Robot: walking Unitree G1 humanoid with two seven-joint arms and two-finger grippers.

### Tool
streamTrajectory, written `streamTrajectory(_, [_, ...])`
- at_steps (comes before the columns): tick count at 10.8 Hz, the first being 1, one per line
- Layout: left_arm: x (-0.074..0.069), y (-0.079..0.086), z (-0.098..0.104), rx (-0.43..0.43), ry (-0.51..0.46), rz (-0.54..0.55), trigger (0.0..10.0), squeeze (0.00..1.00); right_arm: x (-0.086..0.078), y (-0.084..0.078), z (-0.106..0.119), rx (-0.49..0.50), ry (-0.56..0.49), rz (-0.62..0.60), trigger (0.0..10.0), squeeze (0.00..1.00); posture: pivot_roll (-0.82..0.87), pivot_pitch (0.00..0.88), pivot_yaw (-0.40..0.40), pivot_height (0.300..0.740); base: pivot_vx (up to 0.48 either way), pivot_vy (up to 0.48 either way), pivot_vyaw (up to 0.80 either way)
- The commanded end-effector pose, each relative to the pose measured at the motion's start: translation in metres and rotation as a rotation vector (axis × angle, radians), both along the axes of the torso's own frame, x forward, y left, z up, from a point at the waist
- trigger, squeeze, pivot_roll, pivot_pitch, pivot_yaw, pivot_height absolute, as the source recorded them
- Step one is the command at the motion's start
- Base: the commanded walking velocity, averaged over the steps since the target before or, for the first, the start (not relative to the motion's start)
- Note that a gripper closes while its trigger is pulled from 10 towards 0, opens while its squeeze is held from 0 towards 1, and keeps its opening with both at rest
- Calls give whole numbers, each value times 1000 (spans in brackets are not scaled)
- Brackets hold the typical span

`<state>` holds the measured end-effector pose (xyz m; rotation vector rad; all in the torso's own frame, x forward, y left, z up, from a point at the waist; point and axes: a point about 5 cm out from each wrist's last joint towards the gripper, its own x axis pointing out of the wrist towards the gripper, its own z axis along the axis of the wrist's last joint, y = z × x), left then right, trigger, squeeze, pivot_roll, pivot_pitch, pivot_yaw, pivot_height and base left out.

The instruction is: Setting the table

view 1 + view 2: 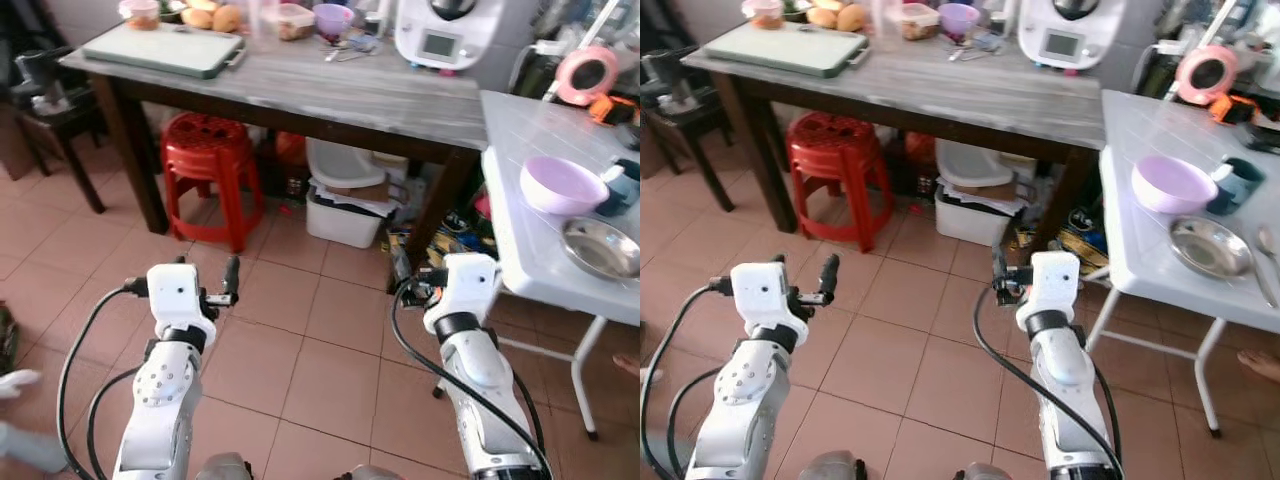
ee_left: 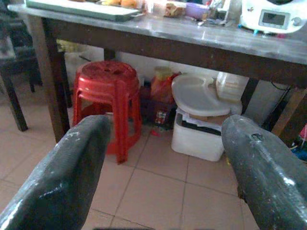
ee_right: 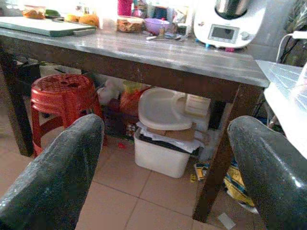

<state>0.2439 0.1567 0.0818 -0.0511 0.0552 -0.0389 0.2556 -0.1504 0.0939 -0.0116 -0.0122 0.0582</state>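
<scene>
Both arms are raised over the terracotta tile floor (image 1: 300, 350), short of the furniture. The left gripper (image 2: 163, 158) has its jaws spread wide with nothing between them, and the right gripper (image 3: 168, 158) is the same.

The head views take in the white folding worktop (image 1: 520, 230) at the robot's right, which carries a lilac plastic bowl (image 1: 562, 185), round and matte, and just beside it a shiny shallow steel dish (image 1: 602, 248). The right eye view adds a dark teal cup (image 1: 1237, 183) next to the bowl. The right wrist view catches merely the near corner of this worktop.

Ahead stands a long grey wood-grain worktop (image 1: 330, 85) on dark legs, bearing a flat pale green tray (image 1: 165, 47) and a white kitchen appliance (image 1: 447, 32) with a small screen.

The wrist views look under that worktop more closely: a red moulded plastic stool (image 2: 108, 91) with a perforated top, and a white plastic bin (image 3: 160, 153) with a rounded white seat-like piece (image 3: 160, 108) resting on it.

Open floor lies between the grippers and the stool; the white worktop's edge is near the right arm.
</scene>
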Motion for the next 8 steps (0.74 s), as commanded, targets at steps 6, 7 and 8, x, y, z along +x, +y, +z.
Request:
streamTrajectory(6, [4, -7, 0, 7, 20, -122, 10000, 0, -19, -11, -6, 31, 16, -130, 10000, 0, 18, 0, 5, 740, 0, 0, 0])
streamTrajectory(7, [4, -6, -1, -6, 25, -119, 10000, 0, -23, -13, -8, 29, 21, -141, 10000, 0, 6, 0, 17, 740, 0, 0, 0])
streamTrajectory(8, [4, -6, -2, -1, 28, -122, 10000, 0, -27, -18, -8, 21, 22, -174, 10000, 0, 0, 0, 25, 740, 0, 0, 0])
